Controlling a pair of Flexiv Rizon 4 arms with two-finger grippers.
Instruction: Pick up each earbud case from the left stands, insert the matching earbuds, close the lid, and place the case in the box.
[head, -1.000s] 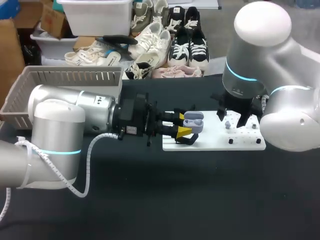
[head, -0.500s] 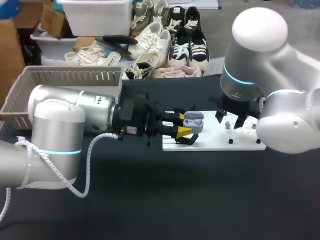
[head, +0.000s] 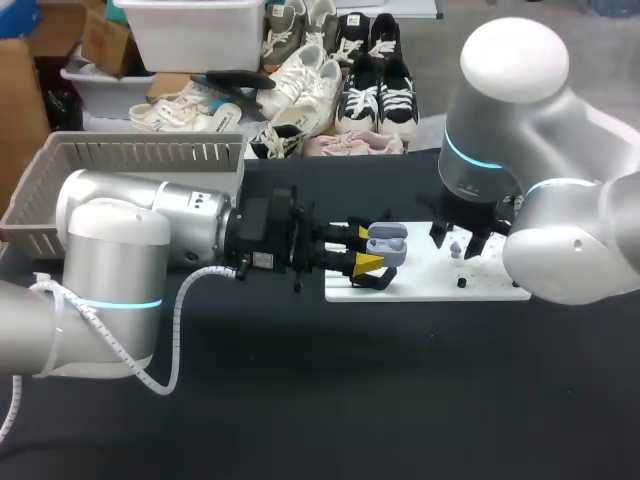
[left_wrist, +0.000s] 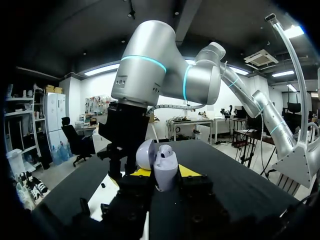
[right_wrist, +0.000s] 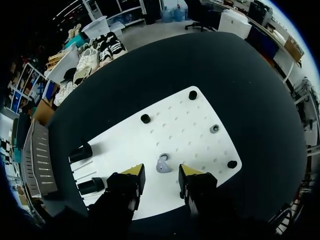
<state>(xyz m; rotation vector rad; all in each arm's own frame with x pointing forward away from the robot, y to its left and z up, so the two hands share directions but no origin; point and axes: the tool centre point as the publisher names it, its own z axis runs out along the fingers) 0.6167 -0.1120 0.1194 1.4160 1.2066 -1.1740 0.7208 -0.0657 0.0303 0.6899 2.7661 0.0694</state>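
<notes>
A grey-blue earbud case (head: 386, 245) with its lid up is held out over the left end of the white board (head: 430, 282), with my left gripper (head: 366, 248) shut on it. From the left wrist, the case (left_wrist: 164, 170) stands upright between the yellow tips, its lid (left_wrist: 146, 154) tipped back. My right gripper (head: 457, 240) hangs over the board's middle. In the right wrist view its fingers (right_wrist: 162, 175) stand open on either side of a small grey earbud (right_wrist: 162, 164) lying on the board (right_wrist: 190, 120), without touching it. A second earbud (right_wrist: 214, 128) lies further ahead.
Black pegs (right_wrist: 145, 118) stand on the board, and two black stands (right_wrist: 80, 152) sit at its left end. A grey slatted basket (head: 130, 152) is at the table's back left. Dark tabletop (head: 400, 400) stretches in front of the board.
My right gripper has shifted slightly left over the board's earbud and its fingers have drawn closer together. The left arm and the case have not moved.
</notes>
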